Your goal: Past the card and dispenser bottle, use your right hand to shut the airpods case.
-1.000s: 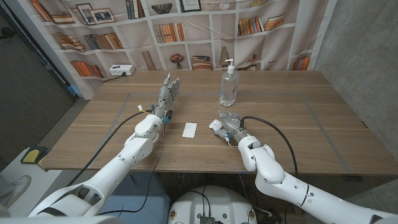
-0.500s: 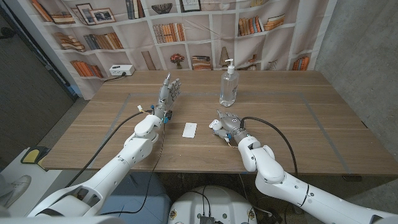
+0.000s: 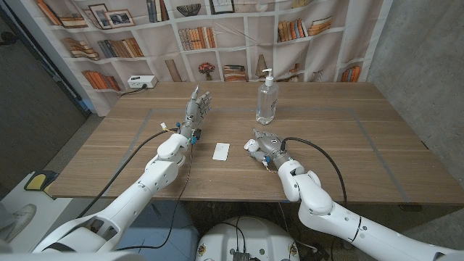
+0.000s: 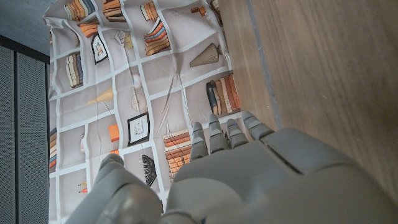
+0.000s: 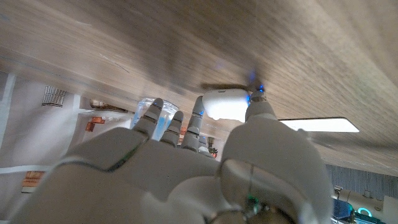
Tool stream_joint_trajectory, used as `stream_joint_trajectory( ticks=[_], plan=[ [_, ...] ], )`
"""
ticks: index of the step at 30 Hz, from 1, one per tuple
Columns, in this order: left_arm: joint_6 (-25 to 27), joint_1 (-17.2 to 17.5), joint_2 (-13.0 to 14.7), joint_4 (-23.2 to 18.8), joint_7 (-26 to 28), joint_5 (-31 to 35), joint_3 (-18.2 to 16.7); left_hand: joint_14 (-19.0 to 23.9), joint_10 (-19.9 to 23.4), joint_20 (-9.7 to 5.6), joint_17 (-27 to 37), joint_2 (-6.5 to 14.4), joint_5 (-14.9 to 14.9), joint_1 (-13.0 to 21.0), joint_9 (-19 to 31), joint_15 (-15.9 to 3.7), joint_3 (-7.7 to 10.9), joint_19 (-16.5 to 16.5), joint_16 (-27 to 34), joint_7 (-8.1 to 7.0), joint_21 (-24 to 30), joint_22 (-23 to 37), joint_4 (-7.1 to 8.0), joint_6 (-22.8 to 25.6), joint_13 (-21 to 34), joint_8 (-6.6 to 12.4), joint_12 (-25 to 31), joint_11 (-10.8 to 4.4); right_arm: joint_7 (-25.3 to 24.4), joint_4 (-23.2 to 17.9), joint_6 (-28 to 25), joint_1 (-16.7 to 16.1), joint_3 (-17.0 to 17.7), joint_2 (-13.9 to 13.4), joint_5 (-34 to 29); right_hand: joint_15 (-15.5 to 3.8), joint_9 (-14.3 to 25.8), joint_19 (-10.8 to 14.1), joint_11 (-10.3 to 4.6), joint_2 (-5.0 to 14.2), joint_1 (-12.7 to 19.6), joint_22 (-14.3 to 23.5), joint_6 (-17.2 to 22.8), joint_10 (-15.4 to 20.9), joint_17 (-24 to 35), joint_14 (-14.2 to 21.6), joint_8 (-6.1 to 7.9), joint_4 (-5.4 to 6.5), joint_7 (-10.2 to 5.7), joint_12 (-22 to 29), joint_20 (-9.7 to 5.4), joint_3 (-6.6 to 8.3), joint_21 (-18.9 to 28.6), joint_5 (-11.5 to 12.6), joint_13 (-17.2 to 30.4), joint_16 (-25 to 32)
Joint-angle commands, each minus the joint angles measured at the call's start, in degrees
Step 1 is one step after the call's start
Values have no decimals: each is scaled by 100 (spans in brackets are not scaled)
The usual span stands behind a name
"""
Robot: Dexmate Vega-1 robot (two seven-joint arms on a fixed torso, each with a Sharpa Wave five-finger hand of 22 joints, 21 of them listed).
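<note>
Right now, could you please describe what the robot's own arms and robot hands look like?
Both arms are glossy white with rounded shells at the joints. A thin black cable loops beside each forearm over the wooden table. The left robot hand and right robot hand are pale grey, with segmented fingers and small coloured wires at the wrists.

Your airpods case (image 3: 250,146) is small, white and rounded, lying on the wood at about seven o'clock from the clear dispenser bottle (image 3: 266,101), with the flat white card (image 3: 222,151) at its nine o'clock.
</note>
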Motion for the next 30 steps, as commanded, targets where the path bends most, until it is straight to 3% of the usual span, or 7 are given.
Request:
stream_joint_trajectory(
  ticks=[1, 4, 19, 30],
  plan=[
    [-89, 36, -28, -1, 30, 19, -5, 35, 33, -24, 31, 41, 43, 24, 15, -13, -27, 9, -15, -4, 23, 9, 12, 59, 9, -7, 23, 32, -292, -25, 159, -75, 85, -53, 289, -275, 17, 38, -118, 27, 182, 17, -681, 104, 47, 35, 16, -13, -53, 67, -100, 166, 15, 90, 60, 44],
    [-107, 54, -17, -34, 46, 35, -8, 41, 42, -26, 31, 42, 43, 25, 15, -12, -30, 11, -13, -18, 24, 9, 12, 62, 9, -6, 24, 12, -371, -41, 184, -103, 115, -60, 370, -355, 17, 40, -148, 36, 205, 17, -682, 107, 55, 27, 9, 4, -74, 81, -141, 206, 11, 111, 70, 42],
    [-74, 39, -26, -49, 60, 46, 11, 39, 44, -31, 30, 48, 44, 28, 15, -14, -39, 10, -15, -16, 23, 9, 10, 68, 11, -3, 17, 29, -792, -237, 283, -229, 389, -154, 905, -286, 16, 131, -230, -9, 206, 15, -552, 377, 108, 185, 24, 90, -96, 261, -98, 321, 22, 190, 122, 113],
    [-69, -8, -54, -22, 47, 69, 41, 35, 49, -33, 30, 54, 45, 30, 14, -17, -47, 13, -17, -17, 24, 9, 9, 70, 13, -3, 13, 6, -1019, -369, 288, -295, 534, -216, 1186, -198, 15, 189, -231, -57, 229, 14, -508, 524, 131, 283, 10, 99, 34, 340, -66, 391, 20, 244, 101, 142]
  ],
)
